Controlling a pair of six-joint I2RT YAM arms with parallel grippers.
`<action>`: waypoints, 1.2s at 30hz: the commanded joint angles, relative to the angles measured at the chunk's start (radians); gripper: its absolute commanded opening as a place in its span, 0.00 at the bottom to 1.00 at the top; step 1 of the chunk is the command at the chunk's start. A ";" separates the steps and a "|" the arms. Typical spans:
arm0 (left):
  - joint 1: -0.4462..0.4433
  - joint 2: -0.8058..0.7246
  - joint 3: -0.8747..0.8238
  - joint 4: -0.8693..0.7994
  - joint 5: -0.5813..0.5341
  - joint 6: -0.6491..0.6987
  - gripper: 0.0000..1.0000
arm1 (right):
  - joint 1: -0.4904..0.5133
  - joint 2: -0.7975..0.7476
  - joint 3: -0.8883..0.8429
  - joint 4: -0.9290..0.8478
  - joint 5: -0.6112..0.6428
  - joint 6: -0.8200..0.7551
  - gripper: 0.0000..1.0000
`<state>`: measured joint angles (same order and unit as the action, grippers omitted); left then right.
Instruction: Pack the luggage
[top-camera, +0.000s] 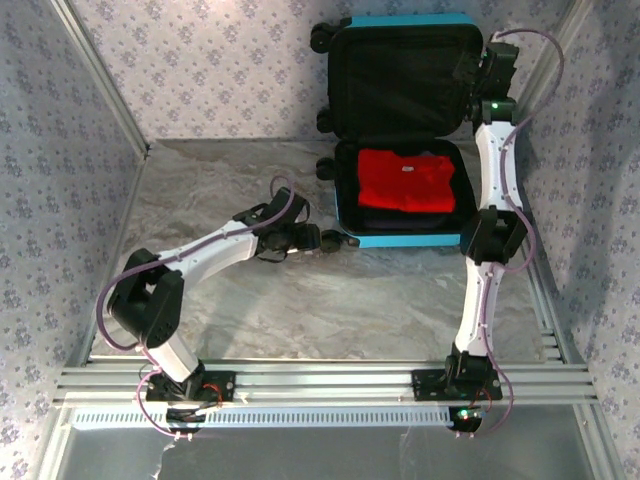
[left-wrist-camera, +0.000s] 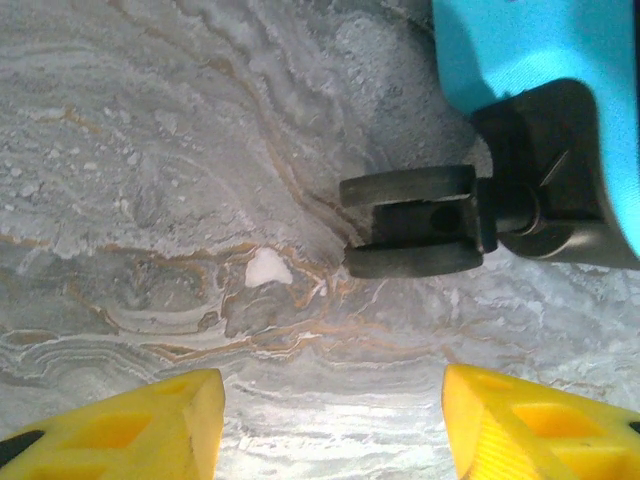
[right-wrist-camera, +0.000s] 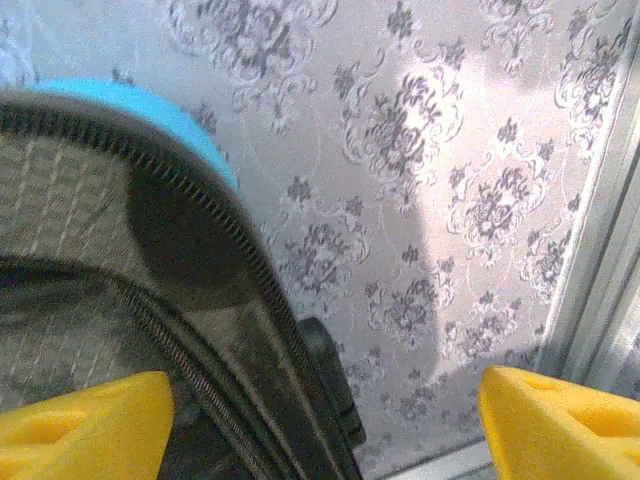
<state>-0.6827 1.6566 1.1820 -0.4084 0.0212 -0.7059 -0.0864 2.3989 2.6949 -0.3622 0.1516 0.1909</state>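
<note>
Firstly, table (top-camera: 300, 310): grey marble-patterned top, closed in by floral-papered walls (top-camera: 220, 70) at the back and both sides.
Luggage (top-camera: 400, 241): turquoise shell, open at the far right of the table. Its base lies flat on the top and its black-lined lid stands upright against the back wall.
Left arm (top-camera: 200, 250): bent across the left half of the table, reaching toward the near left corner of the base.
Right arm (top-camera: 497, 170): stretched up along the right side of the luggage to the lid's upper right corner.
Red garment (top-camera: 405, 178): folded inside the base, lying over something dark at the near edge.
Left gripper (top-camera: 328, 240): just beside the corner of the base. In the left wrist view its yellow fingers (left-wrist-camera: 150, 420) stand wide apart with bare marble between them, holding nothing.
Right gripper (top-camera: 474, 62): at the lid's corner. In the right wrist view its fingers (right-wrist-camera: 560, 420) are spread wide, and the lid's zippered rim (right-wrist-camera: 230, 270) runs down between them, not pinched.
Wheel (left-wrist-camera: 410, 222): black twin caster on the turquoise corner, ahead of the left fingers and clear of them.
</note>
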 joint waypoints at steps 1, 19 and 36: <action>-0.003 0.018 0.041 -0.021 0.010 0.018 0.59 | -0.006 0.057 0.062 0.052 -0.095 -0.007 0.85; -0.003 0.035 0.046 -0.007 0.014 0.025 0.59 | -0.024 0.128 0.106 0.110 -0.355 -0.074 0.23; 0.052 0.260 0.395 -0.002 0.102 0.137 0.58 | 0.080 0.030 0.034 -0.004 -0.329 -0.267 0.00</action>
<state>-0.6399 1.8511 1.5215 -0.4259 0.0669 -0.5983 -0.0551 2.4889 2.7380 -0.3134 -0.1219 -0.0517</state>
